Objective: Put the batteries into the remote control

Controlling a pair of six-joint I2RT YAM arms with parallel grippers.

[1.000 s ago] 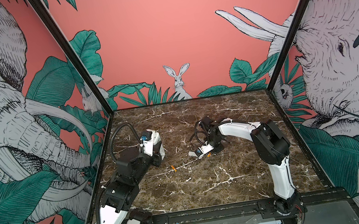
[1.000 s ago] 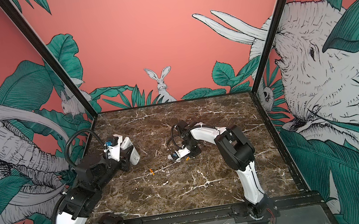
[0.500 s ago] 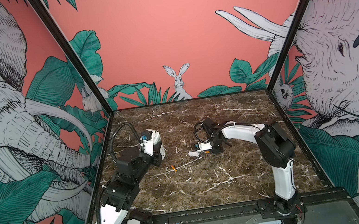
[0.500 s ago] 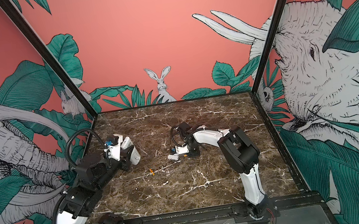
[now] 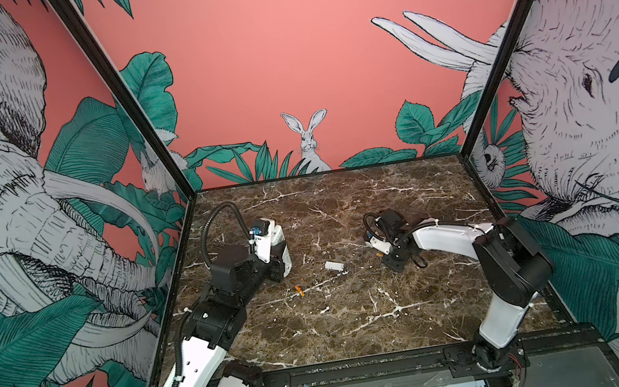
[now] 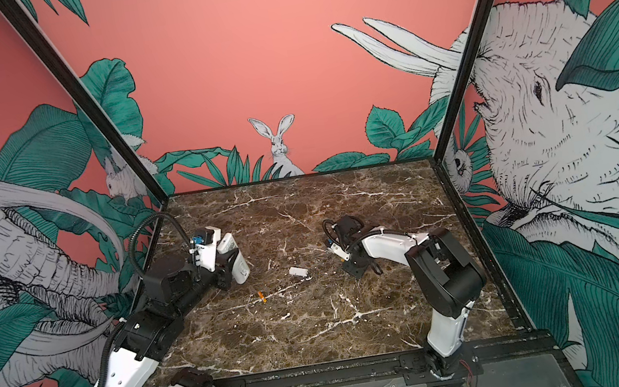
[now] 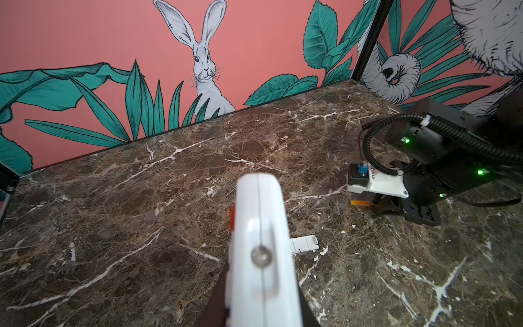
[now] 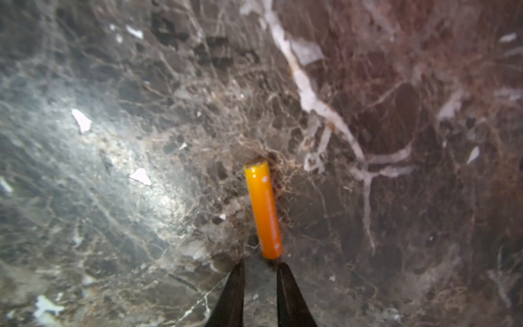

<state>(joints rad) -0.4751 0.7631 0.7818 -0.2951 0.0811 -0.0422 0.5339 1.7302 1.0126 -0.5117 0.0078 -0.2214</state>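
The remote control (image 7: 260, 220) is cut off at the edge and hides part of the white cover piece (image 7: 305, 243); the blurred battery (image 8: 263, 209) may touch the right jaws.

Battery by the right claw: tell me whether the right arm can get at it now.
Probably yes. The battery lies on the table just ahead of the right claw, in line with the gap between its tips, with nothing between them.

My left arm (image 5: 196, 364) and right arm (image 5: 445, 238) are white shells between black motor blocks, and the right one wears a ribbed black cable (image 7: 367, 145), a small blue connector (image 7: 362, 170) and green lights (image 7: 406, 140), while my right tool (image 8: 260, 266) ends in two thin, tapering black fingers (image 8: 230, 297).
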